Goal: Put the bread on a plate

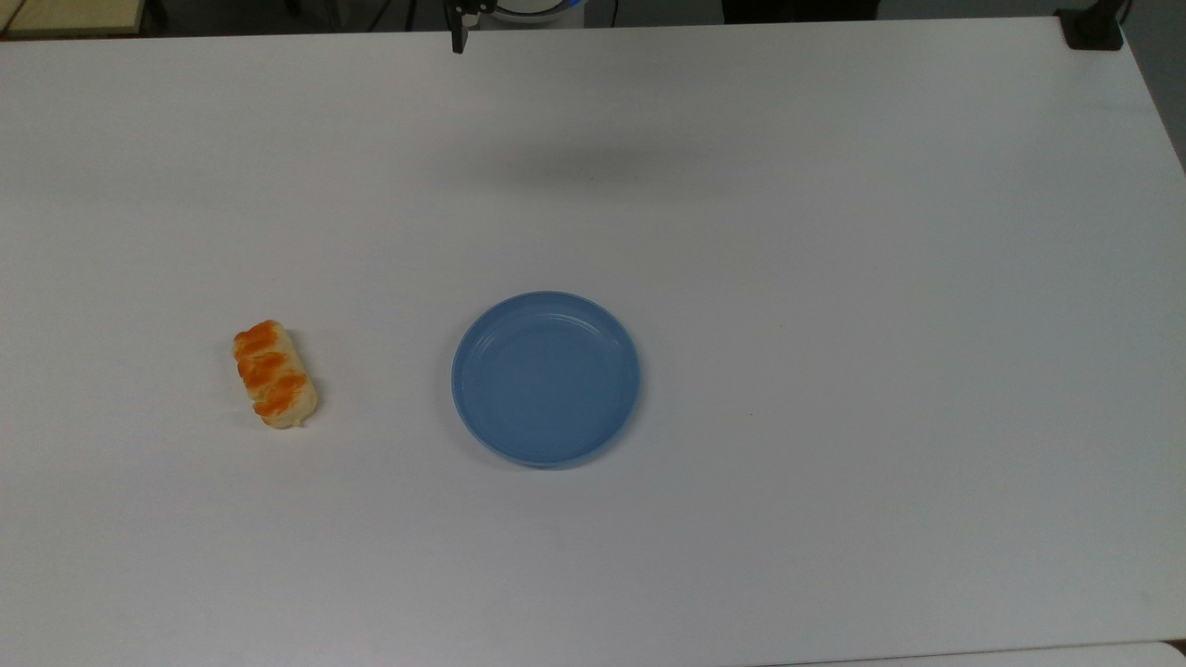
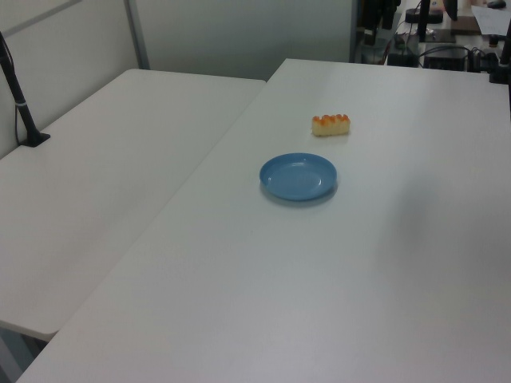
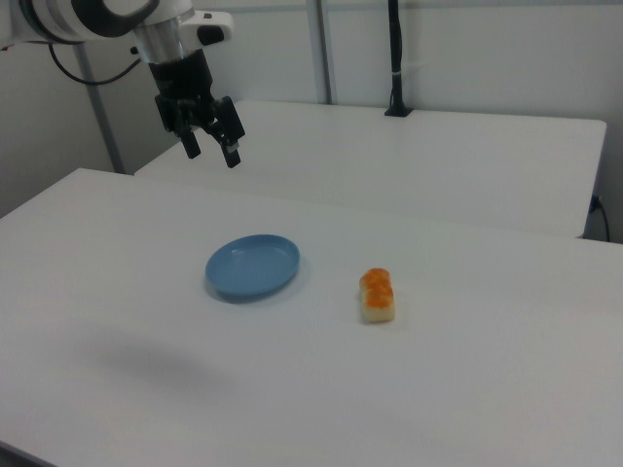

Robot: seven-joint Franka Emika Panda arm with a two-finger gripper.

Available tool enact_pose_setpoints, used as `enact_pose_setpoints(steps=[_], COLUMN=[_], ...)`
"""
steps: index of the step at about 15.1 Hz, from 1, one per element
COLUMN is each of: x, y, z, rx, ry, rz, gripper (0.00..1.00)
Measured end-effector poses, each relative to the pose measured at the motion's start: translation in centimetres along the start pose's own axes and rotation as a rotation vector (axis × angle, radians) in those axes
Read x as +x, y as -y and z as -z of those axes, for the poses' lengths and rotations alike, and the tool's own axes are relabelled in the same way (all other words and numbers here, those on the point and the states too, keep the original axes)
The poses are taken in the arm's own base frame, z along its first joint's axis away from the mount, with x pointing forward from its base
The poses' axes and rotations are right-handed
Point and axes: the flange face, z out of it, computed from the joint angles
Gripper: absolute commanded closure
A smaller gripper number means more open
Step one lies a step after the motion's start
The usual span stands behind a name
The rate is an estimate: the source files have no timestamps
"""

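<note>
The bread point(image 1: 273, 373) is a small pale bun with orange-brown bumps, lying on the white table to the top view's left of the plate point(image 1: 547, 377); it also appears as the bread point(image 2: 330, 124) and the bread point(image 3: 377, 295). The round blue plate point(image 2: 298, 176) point(image 3: 252, 266) holds nothing. My gripper point(image 3: 210, 149) hangs open high above the table, well clear of both, with nothing between its fingers. In the top view one dark fingertip point(image 1: 458, 37) pokes in at the upper edge.
A second white table point(image 2: 104, 167) adjoins this one. A black post point(image 3: 395, 58) stands clamped at its far edge, and a black clamp point(image 1: 1093, 28) sits at the top view's upper right corner. Wide bare tabletop surrounds the bread and plate.
</note>
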Motion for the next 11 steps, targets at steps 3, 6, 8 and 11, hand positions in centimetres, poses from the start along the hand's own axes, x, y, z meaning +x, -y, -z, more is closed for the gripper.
enact_pose_setpoints(steps=[3, 6, 8, 11], x=[-0.01, -0.01, -0.01, -0.01], y=[0.03, 0.03, 0.03, 0.03], z=[-0.05, -0.05, -0.04, -0.04], rx=[0.0, 0.0, 0.0, 0.0], ry=[0.001, 0.001, 0.001, 0.001], rz=[-0.048, -0.065, -0.066, -0.067], gripper=[0.0, 0.0, 0.0, 0.0])
